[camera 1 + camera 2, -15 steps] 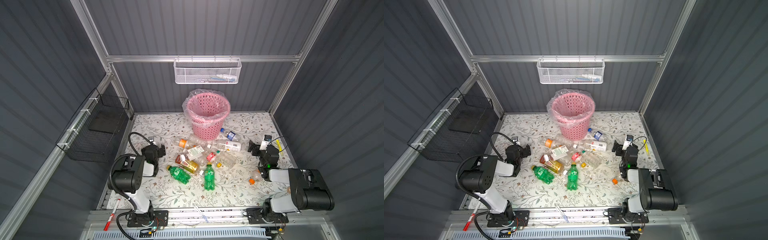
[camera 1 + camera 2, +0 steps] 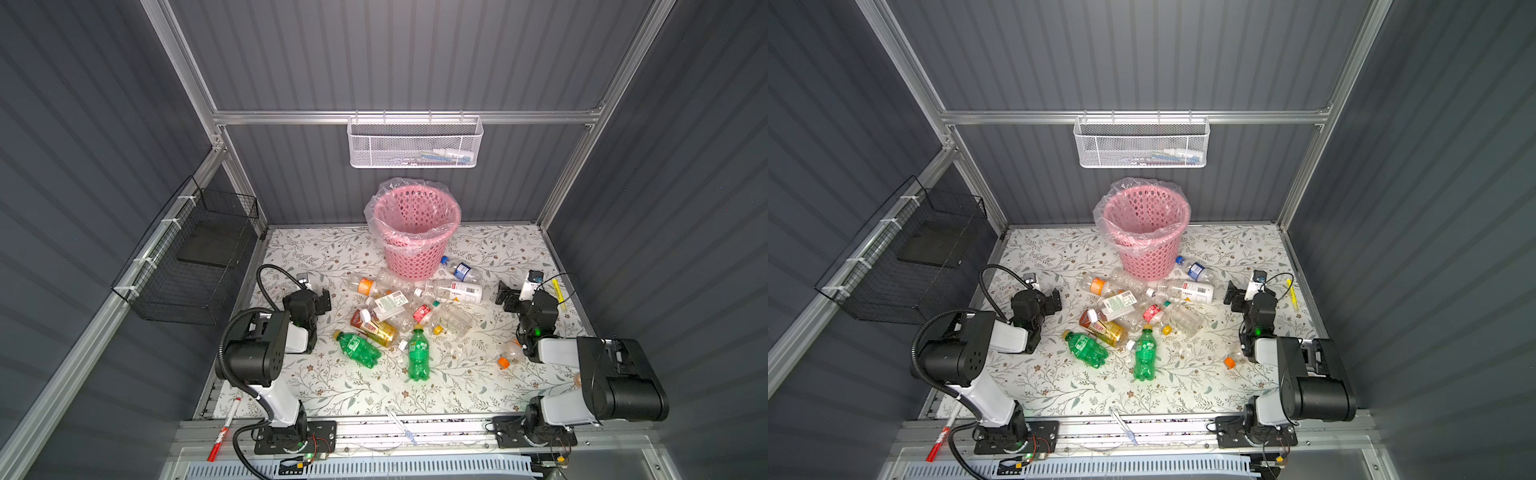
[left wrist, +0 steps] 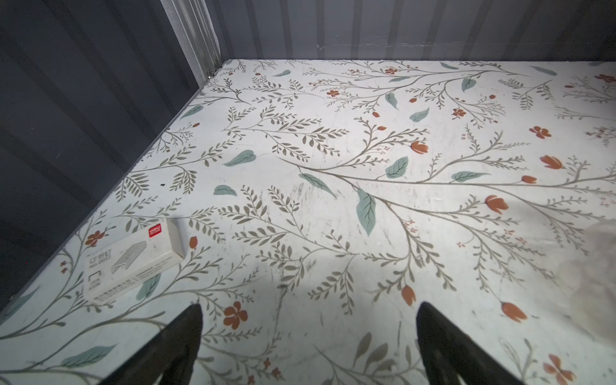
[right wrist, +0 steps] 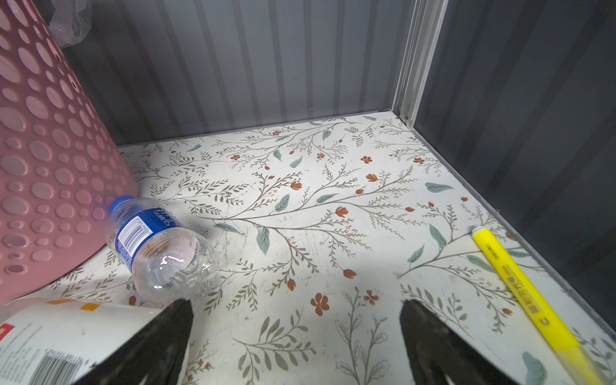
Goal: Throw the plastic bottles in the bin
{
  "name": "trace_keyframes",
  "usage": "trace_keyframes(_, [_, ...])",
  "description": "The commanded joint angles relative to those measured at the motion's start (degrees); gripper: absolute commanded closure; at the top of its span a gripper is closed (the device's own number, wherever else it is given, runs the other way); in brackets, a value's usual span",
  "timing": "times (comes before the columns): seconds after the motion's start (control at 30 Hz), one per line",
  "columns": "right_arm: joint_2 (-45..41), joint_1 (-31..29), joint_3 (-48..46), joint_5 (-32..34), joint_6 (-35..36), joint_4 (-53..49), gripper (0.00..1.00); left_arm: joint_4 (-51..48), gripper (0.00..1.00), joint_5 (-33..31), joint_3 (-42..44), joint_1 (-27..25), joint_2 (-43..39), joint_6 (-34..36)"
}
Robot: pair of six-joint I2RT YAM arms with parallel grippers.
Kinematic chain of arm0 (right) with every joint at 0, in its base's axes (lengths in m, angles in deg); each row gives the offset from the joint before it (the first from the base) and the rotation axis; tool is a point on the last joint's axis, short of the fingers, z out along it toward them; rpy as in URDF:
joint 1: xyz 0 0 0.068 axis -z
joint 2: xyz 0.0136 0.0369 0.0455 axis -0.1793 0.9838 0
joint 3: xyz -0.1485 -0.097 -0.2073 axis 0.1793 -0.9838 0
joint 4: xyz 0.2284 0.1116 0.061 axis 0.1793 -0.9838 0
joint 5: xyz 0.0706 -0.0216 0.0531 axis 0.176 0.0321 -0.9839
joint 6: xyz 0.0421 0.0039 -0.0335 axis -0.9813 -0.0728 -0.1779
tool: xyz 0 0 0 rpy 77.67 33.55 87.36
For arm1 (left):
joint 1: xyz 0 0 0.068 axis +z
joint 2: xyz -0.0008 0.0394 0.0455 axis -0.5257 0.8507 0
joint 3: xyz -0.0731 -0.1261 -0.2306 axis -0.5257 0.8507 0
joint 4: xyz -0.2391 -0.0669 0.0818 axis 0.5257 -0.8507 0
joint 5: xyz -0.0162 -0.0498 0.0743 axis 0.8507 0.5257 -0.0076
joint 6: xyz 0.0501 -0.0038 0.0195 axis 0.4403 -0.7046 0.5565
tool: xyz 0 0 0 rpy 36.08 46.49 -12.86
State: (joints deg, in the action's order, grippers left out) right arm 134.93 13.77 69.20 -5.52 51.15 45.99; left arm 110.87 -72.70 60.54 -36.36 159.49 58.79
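Against the back wall of the floral worktop (image 2: 332, 390), the bin (image 2: 415, 232) is standing upright, its clear liner bag (image 2: 372, 208) spilling over the rim; the plastic bottles (image 2: 390, 307) are all lying on the worktop in front of it, most of them crowding into a loose heap in the middle; a blue-capped bottle (image 4: 160, 243) is lying on its side just beside the bin's base, its cap pointing toward the pink bin; a white-labelled bottle (image 2: 455, 291) is lying near it, at the edge of the heap; an amber tea bottle (image 2: 374, 326), one green bottle (image 2: 357, 348) and a second green bottle (image 2: 417, 353) are lying on the heap's near side; a small orange-capped bottle (image 2: 509, 357) is lying apart, close against the right arm (image 2: 557, 351); the left fingers (image 3: 185, 336) are standing spread wide, holding nothing, sitting low over bare worktop with a box of staples (image 3: 133, 260) lying off to one side; the right fingers (image 4: 430, 333) are likewise standing wide apart and holding nothing, pointing toward the back corner, with the white-labelled bottle just beside one of them and a yellow highlighter (image 4: 526, 290) lying along the side wall.
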Motion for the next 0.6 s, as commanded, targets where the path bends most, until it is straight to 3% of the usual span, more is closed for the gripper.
trace_keyframes(0.0, [0.56,0.84,0.99,-1.55,-0.26,0.00,0.01,0.24,0.00,-0.85,-0.54,-0.10,-0.25,1.04])
trace_keyframes(0.37, [0.65,0.95,1.17,-1.79,-0.23,-0.23,0.01,0.14,0.00,-0.75,-0.63,-0.10,-0.22,1.04])
trace_keyframes(0.43, [0.54,0.95,1.05,-1.83,-0.30,-0.11,0.11,0.30,0.01,-0.73,-0.57,-0.10,-0.26,1.04])
trace_keyframes(0.5, [0.38,0.90,0.85,-1.70,-0.22,0.10,0.18,1.01,0.07,-1.35,-0.40,-0.10,-0.42,1.33])
trace_keyframes(0.57, [-2.28,0.84,2.75,1.68,-1.56,-5.06,0.20,-6.57,0.08,-4.92,-3.31,-0.27,-3.73,-0.34])
